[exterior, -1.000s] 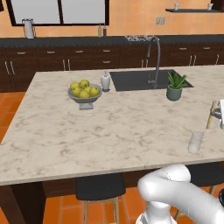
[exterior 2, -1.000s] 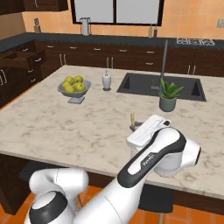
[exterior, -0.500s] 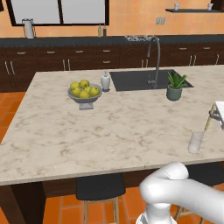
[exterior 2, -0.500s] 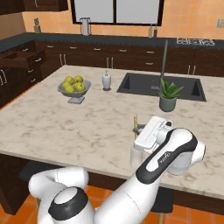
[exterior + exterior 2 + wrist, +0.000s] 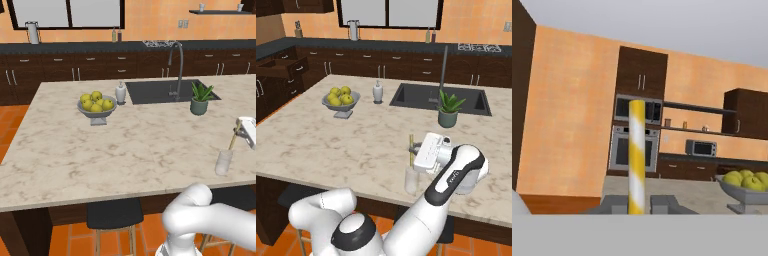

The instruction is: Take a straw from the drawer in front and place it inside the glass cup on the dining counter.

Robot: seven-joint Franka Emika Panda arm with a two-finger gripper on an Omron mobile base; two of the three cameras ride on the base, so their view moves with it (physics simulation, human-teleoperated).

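Gripper grasps one straw upright over one cup; no writing is readable.

Upright striped straw between fingers

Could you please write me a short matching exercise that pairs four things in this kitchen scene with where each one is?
1 straw
2 glass cup
3 plant pot
4 fruit bowl

A beside the pump bottle
B near the counter's front edge
C between the gripper fingers
D next to the sink

Pairs: 1-C, 2-B, 3-D, 4-A
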